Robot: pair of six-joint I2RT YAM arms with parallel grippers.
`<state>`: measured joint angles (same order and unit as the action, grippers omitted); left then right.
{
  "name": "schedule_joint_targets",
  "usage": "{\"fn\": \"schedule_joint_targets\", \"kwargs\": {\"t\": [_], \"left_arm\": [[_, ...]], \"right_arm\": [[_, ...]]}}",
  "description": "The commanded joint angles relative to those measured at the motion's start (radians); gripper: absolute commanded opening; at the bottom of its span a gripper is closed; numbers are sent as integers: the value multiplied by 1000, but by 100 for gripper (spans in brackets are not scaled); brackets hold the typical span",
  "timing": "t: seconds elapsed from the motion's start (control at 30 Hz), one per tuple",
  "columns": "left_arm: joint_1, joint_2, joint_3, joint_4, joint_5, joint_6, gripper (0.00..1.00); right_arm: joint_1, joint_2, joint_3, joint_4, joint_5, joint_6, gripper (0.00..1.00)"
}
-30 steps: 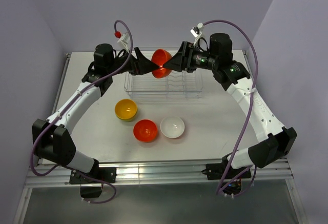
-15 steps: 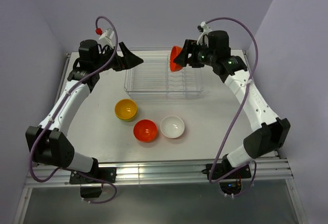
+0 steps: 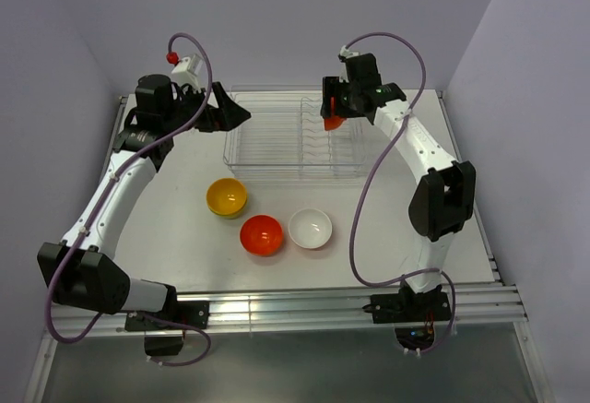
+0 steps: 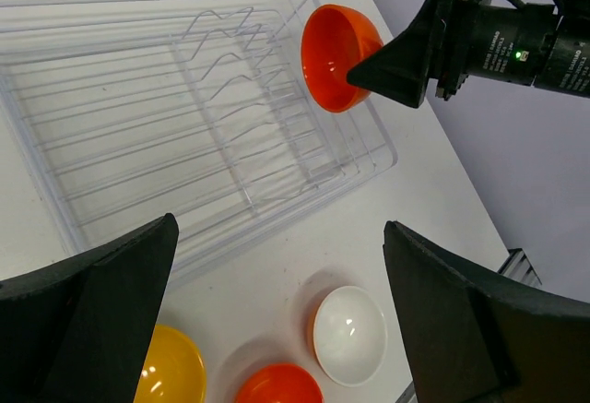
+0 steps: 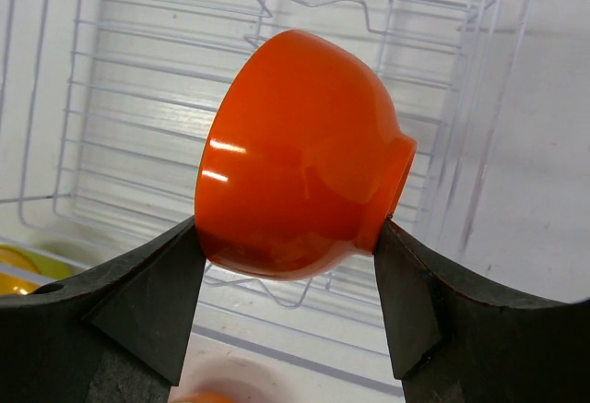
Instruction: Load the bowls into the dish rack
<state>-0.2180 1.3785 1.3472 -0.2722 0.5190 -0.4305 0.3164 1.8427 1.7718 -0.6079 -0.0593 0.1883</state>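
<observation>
— What is the left claw doing?

— Its fingers are spread wide, with nothing between them. It hangs at the left end of the rack, an open wire frame stretching away to its right.

— And the loose bowls?

— Three sit upright on the table, nearer the arm bases than that claw and off to its right. First comes a yellow bowl, then a red bowl and a white bowl side by side.

— The right claw?

— It is clamped on an orange-red bowl, with one finger pressed to each side. The bowl is glossy and plain with a small foot. It is tipped on its side, mouth turned toward the left claw. It hangs over the right part of the rack, and I cannot tell whether it touches the wires.
</observation>
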Motion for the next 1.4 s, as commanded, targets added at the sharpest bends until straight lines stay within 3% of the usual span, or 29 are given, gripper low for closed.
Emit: {"fn": "schedule_joint_targets", "kwargs": {"t": [0.0,0.4,1.37], "left_arm": [[0,-36,23,-18,-30,52,99],[2,-42,-2,-16,-36,47,99],[2,-55,-6,-55,-73,73,99]], "right_arm": [[-5,-8,90,-27,81,-41,0],[10,-34,48,-188,96,-115,0],[124,44,-58,-213,320,-236,0]]}}
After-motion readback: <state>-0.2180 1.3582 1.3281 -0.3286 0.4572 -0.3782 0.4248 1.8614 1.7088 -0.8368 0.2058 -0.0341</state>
